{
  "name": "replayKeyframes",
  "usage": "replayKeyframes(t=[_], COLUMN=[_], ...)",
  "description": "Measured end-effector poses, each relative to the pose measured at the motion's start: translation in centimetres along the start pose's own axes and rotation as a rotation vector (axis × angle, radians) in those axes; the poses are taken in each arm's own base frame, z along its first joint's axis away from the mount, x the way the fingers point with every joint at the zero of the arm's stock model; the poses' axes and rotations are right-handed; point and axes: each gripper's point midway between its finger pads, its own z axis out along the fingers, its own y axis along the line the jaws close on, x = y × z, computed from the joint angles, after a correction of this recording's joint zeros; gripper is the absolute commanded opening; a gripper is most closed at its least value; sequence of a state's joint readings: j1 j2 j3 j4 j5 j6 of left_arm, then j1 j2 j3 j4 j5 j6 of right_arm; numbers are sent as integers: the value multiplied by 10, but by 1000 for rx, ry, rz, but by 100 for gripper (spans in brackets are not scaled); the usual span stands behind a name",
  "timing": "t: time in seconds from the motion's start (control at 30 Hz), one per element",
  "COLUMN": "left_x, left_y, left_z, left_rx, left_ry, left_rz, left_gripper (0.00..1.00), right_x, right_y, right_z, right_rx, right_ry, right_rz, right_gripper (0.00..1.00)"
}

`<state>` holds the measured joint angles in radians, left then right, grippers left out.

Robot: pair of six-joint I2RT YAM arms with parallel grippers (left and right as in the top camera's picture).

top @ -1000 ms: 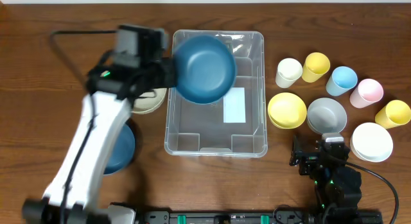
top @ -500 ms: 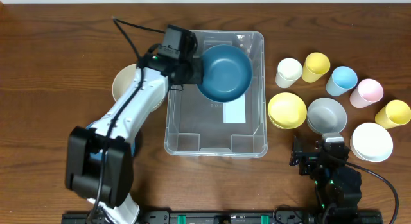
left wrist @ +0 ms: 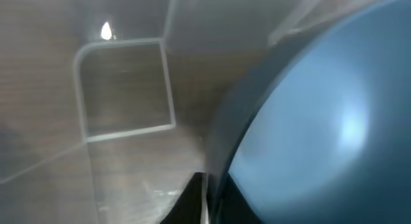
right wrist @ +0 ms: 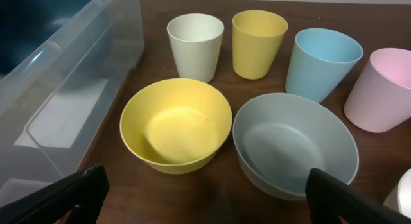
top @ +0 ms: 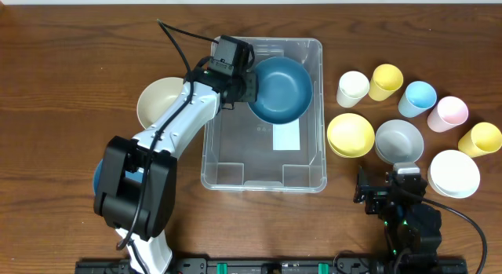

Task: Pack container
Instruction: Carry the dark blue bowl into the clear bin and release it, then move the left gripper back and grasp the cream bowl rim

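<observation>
Clear rectangular plastic container (top: 263, 185): light, stiff, slick; grasp rim. Left gripper (top: 252, 89) at blue plastic bowl (top: 284, 87), grip indeterminate; right gripper (right wrist: 204, 197) spread.

The container (top: 263, 184) is clear, glossy plastic — its walls catch pale reflections. The dark blue bowl (top: 280, 89) looks smooth, with a soft sheen. The yellow bowl (right wrist: 176, 124) and grey bowl (right wrist: 295, 144) appear to be matt plastic. The counter (top: 63, 70) is brown wood — visibly grained, with a low satin finish.
</observation>
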<state>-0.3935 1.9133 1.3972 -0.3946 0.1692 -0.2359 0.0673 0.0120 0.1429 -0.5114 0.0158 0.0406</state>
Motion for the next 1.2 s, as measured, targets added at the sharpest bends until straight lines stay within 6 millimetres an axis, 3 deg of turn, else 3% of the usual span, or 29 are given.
replayKeyframes(t=[0.03,0.1,0.27,0.37,0.5,0.67,0.8,0.9,1.1,1.2], left_x=[-2,-3,-5,-11,-28,-35,-20,0,33,41], left_y=[0,0,0,-6,-19,-18,23,77,176,212], left_z=[0,0,-3,-15,-57,-140,-195,-217,-235,-232], left_rx=[1,-3,-6,18,58,47,-80,-222,-420,-455], left_ry=[-7,-14,-21,-44,-117,-212,-229,-186,-102,-80], left_rz=[4,5,-3,-5,-8,-15,-82,-193,-477,-581], left_gripper=[41,48,54,59,64,67,69,70,70,70], right_x=[0,0,0,0,0,0,0,0,0,0], right_y=[0,0,0,0,0,0,0,0,0,0], right_z=[0,0,0,0,0,0,0,0,0,0], right_rx=[0,0,0,0,0,0,0,0,0,0], right_ry=[0,0,0,0,0,0,0,0,0,0], right_rz=[0,0,0,0,0,0,0,0,0,0], right_gripper=[99,99,99,99,99,99,99,99,99,99])
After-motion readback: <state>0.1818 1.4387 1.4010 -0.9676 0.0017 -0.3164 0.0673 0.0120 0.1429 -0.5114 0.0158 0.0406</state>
